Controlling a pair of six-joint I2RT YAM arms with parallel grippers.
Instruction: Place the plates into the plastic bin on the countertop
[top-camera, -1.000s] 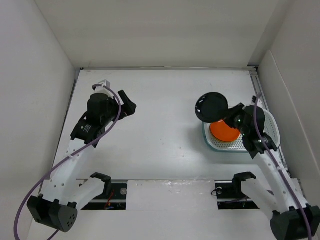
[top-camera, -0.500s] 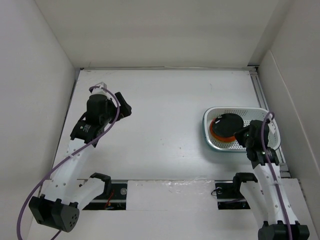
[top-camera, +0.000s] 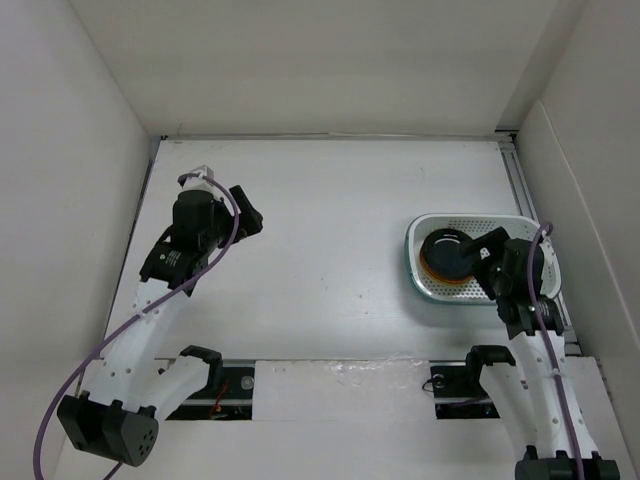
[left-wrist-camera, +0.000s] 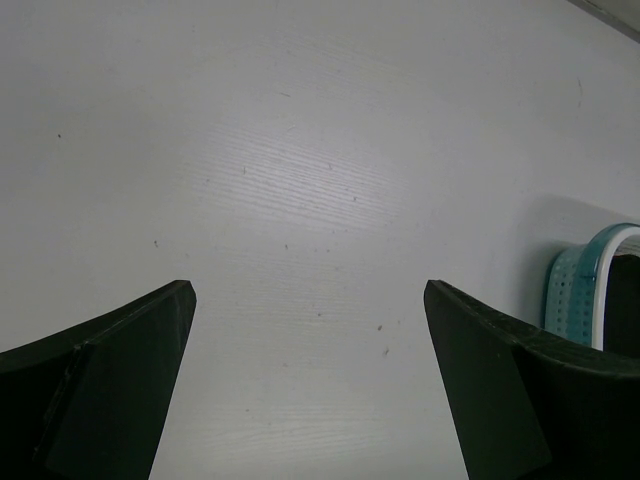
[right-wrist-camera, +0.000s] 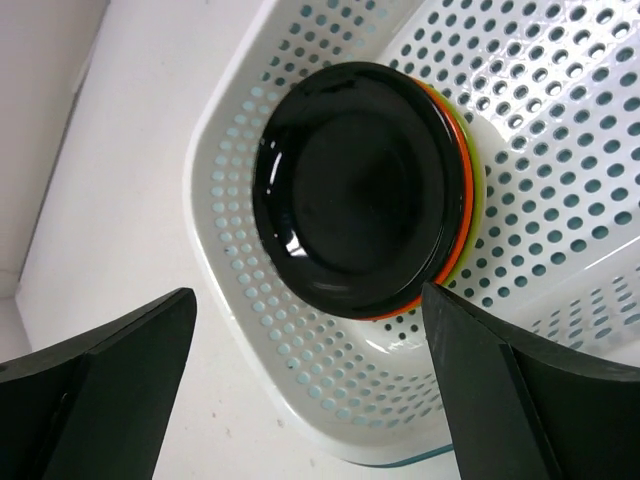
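1. The black plate lies flat in the bin, at the right of the top view. It sits on an orange plate, and a green plate shows as a thin edge beneath.
2. A second ago the right gripper held the black plate up over the bin's upper-left rim, and the orange plate lay bare inside.
3. The right gripper's jaws now stand wide apart, clear of the plate, above the bin's near side.
4. The left gripper is at the upper left of the top view, over bare tabletop. Its jaws are spread with nothing between them, and it has barely shifted since the earlier frames.
5. The bin has not moved.
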